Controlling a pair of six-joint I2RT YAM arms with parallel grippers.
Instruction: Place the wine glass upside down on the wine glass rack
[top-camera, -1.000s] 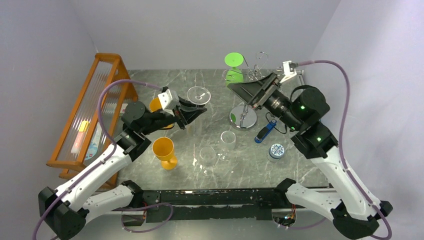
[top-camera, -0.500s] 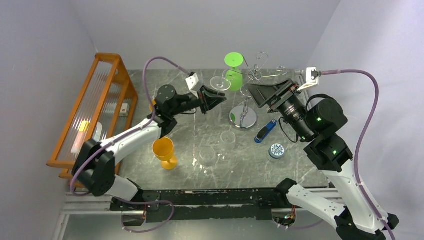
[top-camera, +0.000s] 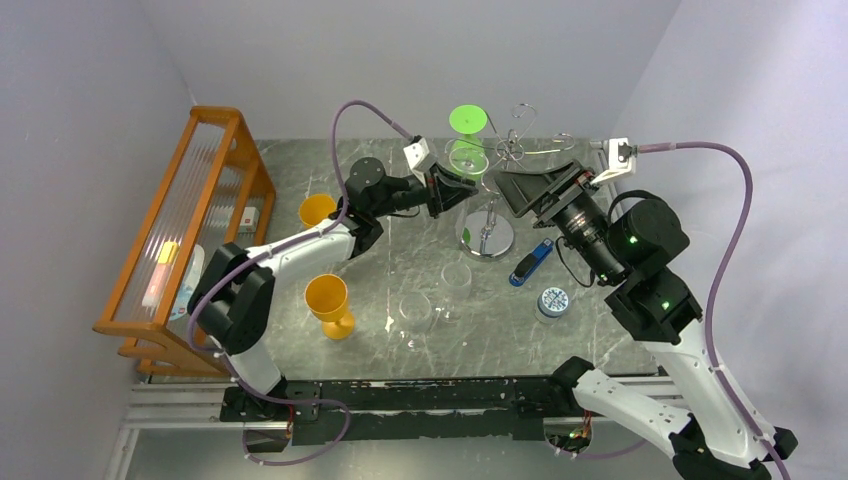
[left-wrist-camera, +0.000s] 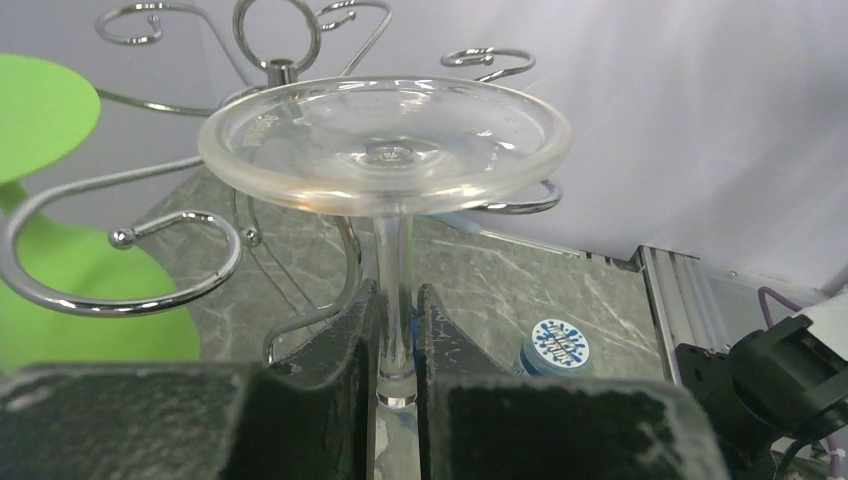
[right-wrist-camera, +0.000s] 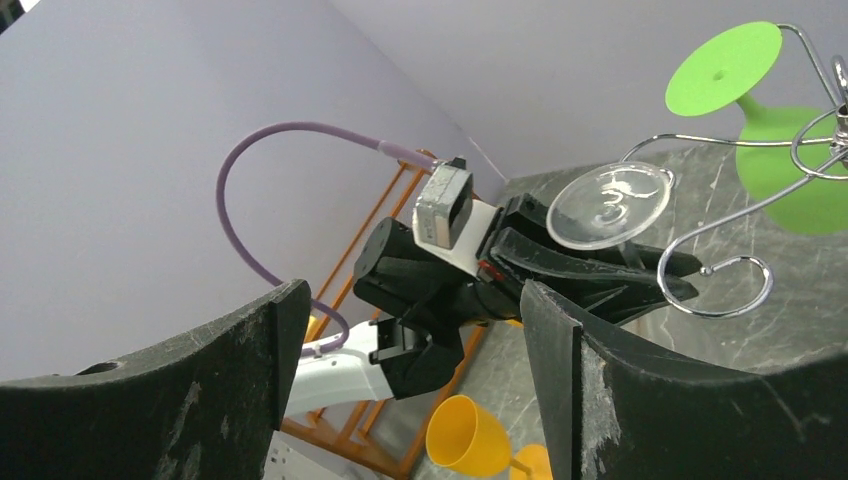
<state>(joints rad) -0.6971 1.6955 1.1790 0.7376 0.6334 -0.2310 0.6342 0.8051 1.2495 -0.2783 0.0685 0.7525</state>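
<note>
My left gripper is shut on the stem of a clear wine glass, held upside down with its round foot on top. The foot sits right in front of the curled arms of the chrome wine glass rack, at about their height. The right wrist view shows the foot just left of a hooked rack arm. A green glass hangs upside down on the rack. My right gripper is open and empty, just right of the rack, facing the left gripper.
An orange slatted rack stands at the left. Two yellow glasses and two clear glasses are on the table. A blue pen-like item and a blue-capped jar lie right of the rack's base.
My left arm has swung right and stretched out, carrying the clear glass from mid-table over to the rack's arms. My right gripper has shifted a little to the right.
</note>
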